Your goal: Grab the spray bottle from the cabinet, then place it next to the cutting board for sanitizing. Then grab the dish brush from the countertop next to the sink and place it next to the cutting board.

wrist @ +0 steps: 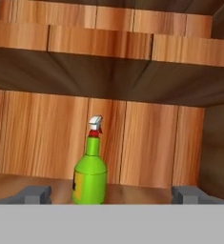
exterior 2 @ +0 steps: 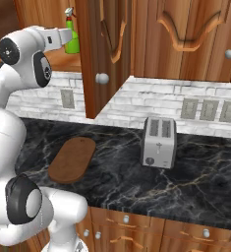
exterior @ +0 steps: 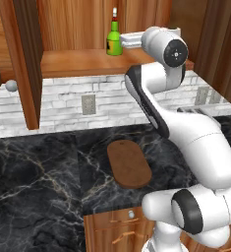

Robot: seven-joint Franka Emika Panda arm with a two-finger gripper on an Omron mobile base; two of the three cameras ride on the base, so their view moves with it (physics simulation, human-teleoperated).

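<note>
Spray bottle (wrist: 90, 178): green, upright on the cabinet (exterior: 77, 29) shelf, toward the back wall of the open compartment. Not yet lifted. In the hand view it stands between the two fingertips (wrist: 36, 194), nearer the left one, with clear shelf wood showing on either side of it.

Gripper (wrist: 111, 195): reaching into the cabinet at shelf height, pointed at the bottle. Fingers spread wide, nothing between them touching; no contact with the bottle can be made out.

Cutting board (exterior: 129, 163): dark brown oval, flat on the countertop (exterior: 38, 187) below the cabinet, near the front edge. The space beside it holds neither bottle nor brush.

Toaster (exterior 2: 158, 142): silver, on the countertop to the right of the cutting board, well apart from it.

Dish brush: not located on the stretch of countertop pictured.

Progress, as judged: early in the first of two fetches. The approach to the bottle looks nearly made; closing on it, lifting it out, and setting it beside the board are all left. The whole brush errand is also left.
</note>
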